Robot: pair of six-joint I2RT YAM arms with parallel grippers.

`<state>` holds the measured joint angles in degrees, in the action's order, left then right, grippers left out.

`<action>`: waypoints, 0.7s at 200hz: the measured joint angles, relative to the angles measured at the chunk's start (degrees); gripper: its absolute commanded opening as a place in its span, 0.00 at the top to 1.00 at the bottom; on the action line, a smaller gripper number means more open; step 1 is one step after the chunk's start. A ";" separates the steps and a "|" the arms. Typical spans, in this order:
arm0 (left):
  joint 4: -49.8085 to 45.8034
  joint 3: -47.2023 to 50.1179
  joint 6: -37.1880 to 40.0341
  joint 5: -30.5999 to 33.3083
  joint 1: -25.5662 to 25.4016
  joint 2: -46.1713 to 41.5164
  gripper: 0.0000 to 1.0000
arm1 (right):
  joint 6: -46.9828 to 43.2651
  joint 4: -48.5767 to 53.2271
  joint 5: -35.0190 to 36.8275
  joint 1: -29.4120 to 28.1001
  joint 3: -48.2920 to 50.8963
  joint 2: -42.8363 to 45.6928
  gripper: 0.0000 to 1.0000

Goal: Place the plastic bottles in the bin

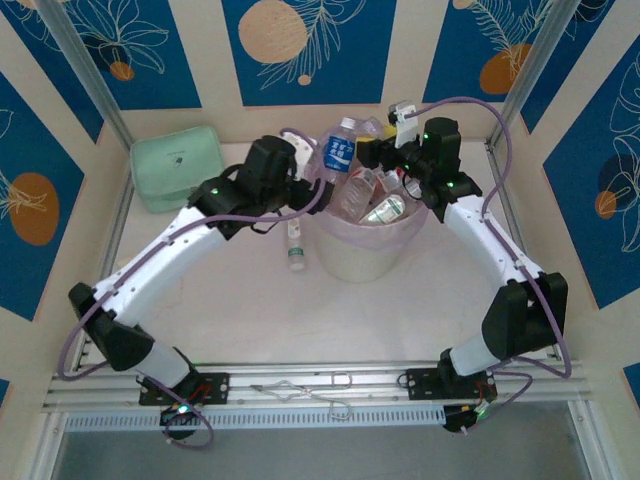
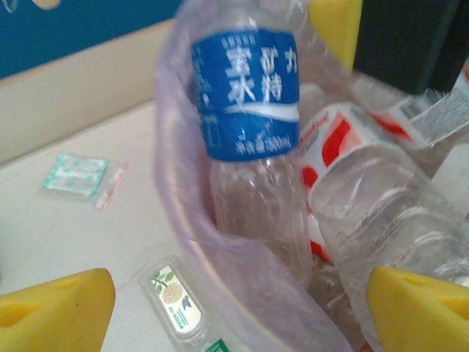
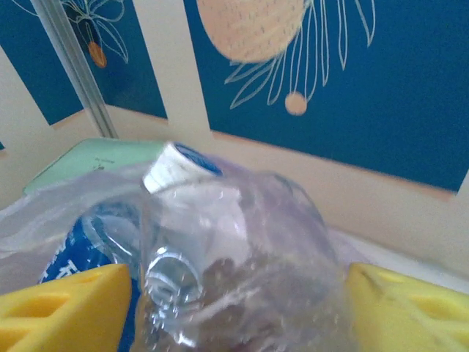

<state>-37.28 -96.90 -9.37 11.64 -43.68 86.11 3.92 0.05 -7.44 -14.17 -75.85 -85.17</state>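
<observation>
Top external shows the bin (image 1: pixel 360 262) heaped with plastic bottles (image 1: pixel 385 208), with one stray bottle (image 1: pixel 294 245) on the worktop (image 1: pixel 300 320) beside it; left wrist shows the left tool (image 2: pixel 242 304) wide open and empty at the rim; right wrist shows the right tool (image 3: pixel 238 308) spread wide, apparently gripping nothing, over the heap.

**Chinese lettering on one blue bottle label**

Large white characters, 宝矿力 over 水特, are printed on the blue label (image 2: pixel 245 95) of the upright bottle (image 2: pixel 256 213) at the far left inside the bin (image 2: pixel 183 220). A white wave stripe is drawn beneath them. The small print below the stripe can just be read as 净含量 500ml; the tiny row above the characters is too blurred to be read. Lettering on the red-and-white label (image 2: pixel 333 139) beside it cannot be made out. On the surface (image 2: pixel 44 242), a plant picture is carried by a clear bottle (image 2: pixel 174 301) just beside the bin. The print on a green-and-white packet (image 2: pixel 73 174) farther off is illegible.
</observation>
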 measured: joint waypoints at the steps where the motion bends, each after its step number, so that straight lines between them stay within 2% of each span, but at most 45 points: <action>1: 0.13 0.07 -0.04 -0.11 0.13 -0.28 0.11 | -0.07 0.22 0.00 -0.02 -0.07 0.02 0.09; 24: 1.29 1.88 -1.11 -1.18 2.40 -5.68 0.11 | -0.50 7.06 -0.26 -0.42 -1.36 1.11 0.03; 71: 3.10 10.51 -4.70 -2.34 8.04 -14.60 0.12 | -0.52 13.75 -0.50 -0.26 -6.51 2.99 0.00; 108: 6.47 22.47 -9.22 -2.64 8.44 -13.62 0.17 | -0.44 14.36 -0.46 0.22 -10.80 4.22 0.05; 140: 13.62 32.57 -16.24 -3.21 8.44 -9.25 0.13 | 1.36 14.36 -0.44 0.33 -10.88 4.59 0.09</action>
<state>-23.66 -64.34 -25.61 8.43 -35.24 76.86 5.28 14.41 -7.88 -13.85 -86.74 -80.58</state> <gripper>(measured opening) 0.850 0.918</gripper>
